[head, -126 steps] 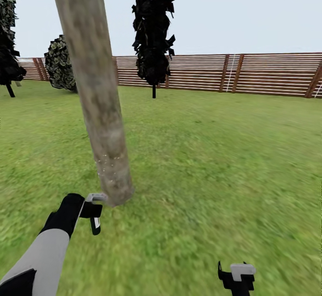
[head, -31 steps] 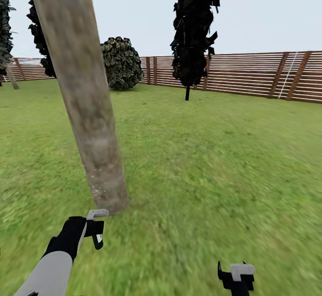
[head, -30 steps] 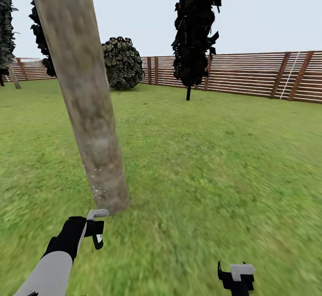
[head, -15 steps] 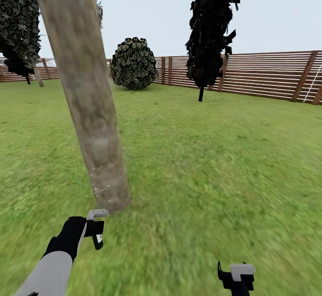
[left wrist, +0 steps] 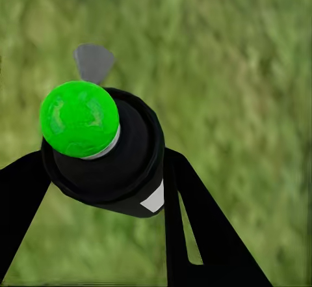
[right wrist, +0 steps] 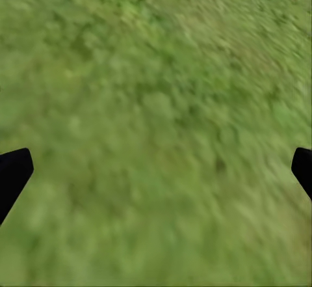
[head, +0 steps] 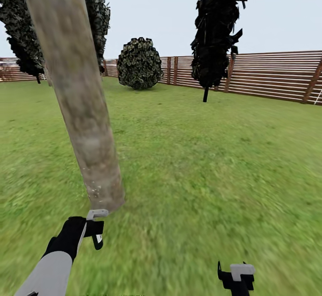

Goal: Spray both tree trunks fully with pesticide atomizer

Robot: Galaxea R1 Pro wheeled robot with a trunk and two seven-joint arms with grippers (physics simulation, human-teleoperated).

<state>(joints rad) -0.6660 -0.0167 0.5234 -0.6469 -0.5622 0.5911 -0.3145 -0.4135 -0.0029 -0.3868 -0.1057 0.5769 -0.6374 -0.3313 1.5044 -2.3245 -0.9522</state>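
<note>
A thick beige-grey mottled tree trunk (head: 82, 103) leans up from the grass at the left of the head view, with pale specks near its base. Just in front of that base my left gripper (head: 95, 232) is shut on the pesticide atomizer (head: 97, 214). In the left wrist view the atomizer (left wrist: 127, 166) is a black body with a green ball on it, held between my two black fingers (left wrist: 195, 222). My right gripper (head: 236, 274) hangs low at the right, open over bare grass (right wrist: 156, 131).
A tall black conifer (head: 217, 32) and a round bush (head: 140, 63) stand far ahead by a slatted wooden fence (head: 273, 74). Dark-leaved trees (head: 22, 32) rise behind the trunk at left. Open lawn (head: 214, 162) spreads to the right.
The whole picture has shifted: bush, conifer and fence slid right, so the camera turned left. The trunk stays close ahead. Both arms hold the same pose, atomizer still gripped.
</note>
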